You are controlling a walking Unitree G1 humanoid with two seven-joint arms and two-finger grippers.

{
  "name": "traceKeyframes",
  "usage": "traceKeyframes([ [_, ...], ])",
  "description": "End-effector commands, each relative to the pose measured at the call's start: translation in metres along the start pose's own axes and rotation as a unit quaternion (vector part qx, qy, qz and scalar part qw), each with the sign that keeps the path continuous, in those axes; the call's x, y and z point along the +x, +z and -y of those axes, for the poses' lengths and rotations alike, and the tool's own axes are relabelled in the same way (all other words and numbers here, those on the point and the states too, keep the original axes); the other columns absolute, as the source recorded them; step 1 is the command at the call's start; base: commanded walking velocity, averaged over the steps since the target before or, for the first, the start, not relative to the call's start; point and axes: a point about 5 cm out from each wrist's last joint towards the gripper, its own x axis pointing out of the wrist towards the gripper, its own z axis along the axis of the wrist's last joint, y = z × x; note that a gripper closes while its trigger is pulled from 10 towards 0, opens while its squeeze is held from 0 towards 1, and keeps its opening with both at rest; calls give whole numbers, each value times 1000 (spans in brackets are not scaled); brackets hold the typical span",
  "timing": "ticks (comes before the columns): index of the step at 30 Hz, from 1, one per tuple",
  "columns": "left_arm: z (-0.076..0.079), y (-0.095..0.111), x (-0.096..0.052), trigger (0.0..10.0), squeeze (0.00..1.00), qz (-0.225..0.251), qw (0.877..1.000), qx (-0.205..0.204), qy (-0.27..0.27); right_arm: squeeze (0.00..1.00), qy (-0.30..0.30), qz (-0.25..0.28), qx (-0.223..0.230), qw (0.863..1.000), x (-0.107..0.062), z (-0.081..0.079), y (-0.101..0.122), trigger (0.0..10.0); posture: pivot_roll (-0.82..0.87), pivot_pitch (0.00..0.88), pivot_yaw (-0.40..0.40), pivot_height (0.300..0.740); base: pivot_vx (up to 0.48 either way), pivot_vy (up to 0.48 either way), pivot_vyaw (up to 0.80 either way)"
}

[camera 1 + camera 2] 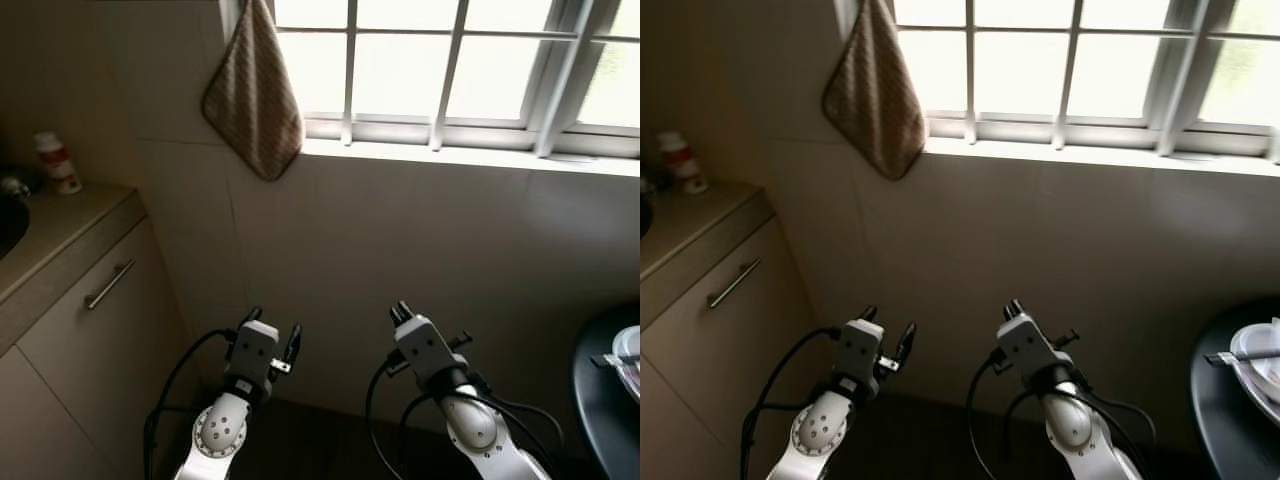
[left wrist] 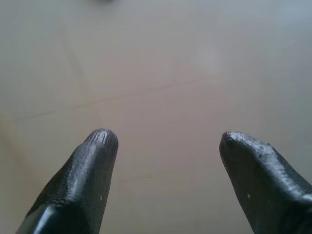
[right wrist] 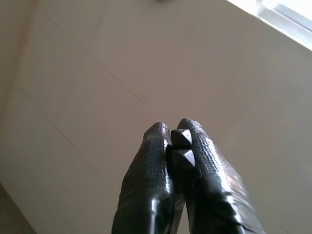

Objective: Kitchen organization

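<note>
The robot faces a tiled wall (image 1: 400,250) under the window, nothing in hand: the left gripper (image 2: 165,146) is spread wide, the right gripper (image 3: 175,141) pinched together, both empty. It looks between steps (a target must be chosen first). A checked cloth (image 1: 255,95) hangs above-left, long axis vertical, corner pointing down; reaching it calls for raising an arm.
</note>
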Motion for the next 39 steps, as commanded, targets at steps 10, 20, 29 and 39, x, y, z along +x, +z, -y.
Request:
traceKeyframes([
  [10, 0, 19, 4, 10000, 0, 27, 1000, 6, 6, 0, -15, 61, -51, 997, 5, 14, 19, 10000, 17, 0, -42, 740, 0, 0, 800],
  [20, -16, 55, 21, 10000, 0, 77, 996, 26, 42, 0, -47, 109, -69, 990, 20, 31, 43, 10000, 22, 0, -46, 740, 0, 0, 800],
  [29, -22, 78, 24, 10000, 0, 129, 989, 22, 65, 0, -67, 145, -57, 986, 26, 42, 60, 10000, 11, 0, -40, 740, 0, 0, 800],
  [39, -33, 108, 26, 10000, 0, 188, 978, 24, 89, 0, -84, 184, -24, 979, 34, 49, 85, 10000, 10, 0, -34, 740, 211, 0, 160],
])
